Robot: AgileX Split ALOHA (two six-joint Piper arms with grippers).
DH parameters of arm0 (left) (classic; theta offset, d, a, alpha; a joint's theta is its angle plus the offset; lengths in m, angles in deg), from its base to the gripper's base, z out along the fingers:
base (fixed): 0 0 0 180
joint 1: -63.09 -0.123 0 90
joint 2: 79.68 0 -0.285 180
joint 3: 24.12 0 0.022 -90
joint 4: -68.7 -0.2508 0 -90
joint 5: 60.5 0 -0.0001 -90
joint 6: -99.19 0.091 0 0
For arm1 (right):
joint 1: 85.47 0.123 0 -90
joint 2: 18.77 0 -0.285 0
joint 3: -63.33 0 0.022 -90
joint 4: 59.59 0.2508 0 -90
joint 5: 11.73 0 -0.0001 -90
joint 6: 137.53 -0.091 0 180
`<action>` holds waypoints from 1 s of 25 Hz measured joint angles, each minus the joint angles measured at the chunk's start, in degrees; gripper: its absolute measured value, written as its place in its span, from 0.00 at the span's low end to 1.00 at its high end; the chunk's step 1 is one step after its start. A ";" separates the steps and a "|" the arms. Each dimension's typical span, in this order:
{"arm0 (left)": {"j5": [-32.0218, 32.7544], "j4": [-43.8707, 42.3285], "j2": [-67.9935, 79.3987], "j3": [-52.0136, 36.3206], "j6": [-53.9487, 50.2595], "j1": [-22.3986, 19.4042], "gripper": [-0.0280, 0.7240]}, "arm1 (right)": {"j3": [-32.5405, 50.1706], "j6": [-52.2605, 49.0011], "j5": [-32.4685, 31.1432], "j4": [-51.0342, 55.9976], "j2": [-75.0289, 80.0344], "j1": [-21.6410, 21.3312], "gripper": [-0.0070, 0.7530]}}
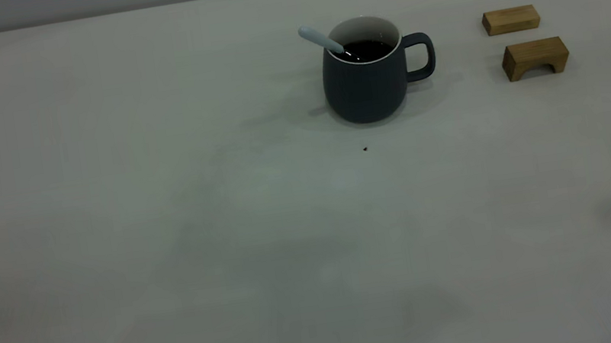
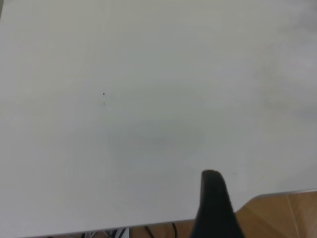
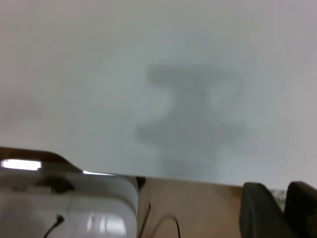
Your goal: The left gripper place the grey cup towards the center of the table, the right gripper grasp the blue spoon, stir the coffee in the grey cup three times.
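The grey cup stands upright on the surface, a little right of the middle and toward the far edge in the outside view, with its handle turned toward the two wooden blocks that sit well apart from it on the right. The coffee lies dark and flat inside the white interior. The blue spoon rests in the cup, its bowl down in the coffee and its pale handle leaning out over the rim on the side away from the blocks. A tiny dark speck lies on the surface just in front of the cup.

Neither arm shows in the outside view; only soft shadows fall on the near part of the surface. The left wrist view looks down on bare surface near its edge, with one dark finger of the left pincer in sight. The right wrist view also hangs over the edge of the surface, with two dark fingertips of the right pincer at the corner. I cannot tell whether the left pincer is apart or together; the right is nearly together.

To my eye the job looks finished or nearly so: the cup sits out on the surface, the spoon has been let go inside it, and both arms are pulled back empty. Whether the three stirs were made, nothing here shows.
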 joint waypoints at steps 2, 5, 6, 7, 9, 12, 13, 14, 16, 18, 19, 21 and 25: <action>0.00 0.00 0.00 0.00 0.00 0.00 0.82 | 3.85 0.00 1.06 0.00 -6.79 0.00 0.22; 0.00 0.00 0.00 0.00 0.00 0.00 0.82 | 7.81 0.00 1.15 0.00 -16.87 0.00 0.22; 0.00 0.00 0.00 0.00 0.00 0.00 0.82 | 8.97 0.00 1.15 0.00 -20.12 0.00 0.22; 0.00 0.00 0.00 0.00 0.00 0.00 0.82 | 9.81 0.00 1.02 0.04 -23.08 0.00 0.23; 0.00 0.00 0.00 0.00 0.00 0.00 0.82 | 11.38 0.00 0.97 0.18 -28.13 -0.06 0.23; 0.00 0.00 0.00 0.00 0.00 0.00 0.82 | 13.11 0.00 0.87 0.50 -35.53 -0.06 0.24; 0.00 0.00 0.00 0.00 0.00 0.00 0.82 | 13.73 0.00 0.74 0.65 -38.05 -0.06 0.24; 0.00 0.00 0.00 0.00 0.00 0.00 0.82 | 14.25 0.00 0.69 0.80 -40.48 -0.06 0.24; 0.00 0.00 0.00 0.00 0.00 0.00 0.82 | 15.47 0.00 0.57 0.93 -44.71 -0.06 0.24; 0.00 0.00 0.00 0.00 0.00 0.00 0.82 | 16.97 0.00 0.49 0.93 -48.82 -0.06 0.25; 0.00 0.00 0.00 0.00 0.00 0.00 0.82 | 17.97 0.00 0.49 0.99 -50.95 -0.06 0.25; 0.00 0.00 0.00 0.00 0.00 0.00 0.82 | 19.89 0.00 0.12 1.23 -54.50 -0.06 0.25; 0.00 0.00 0.00 0.00 0.00 0.00 0.82 | 21.63 -0.20 -1.37 3.25 -56.63 -0.06 0.26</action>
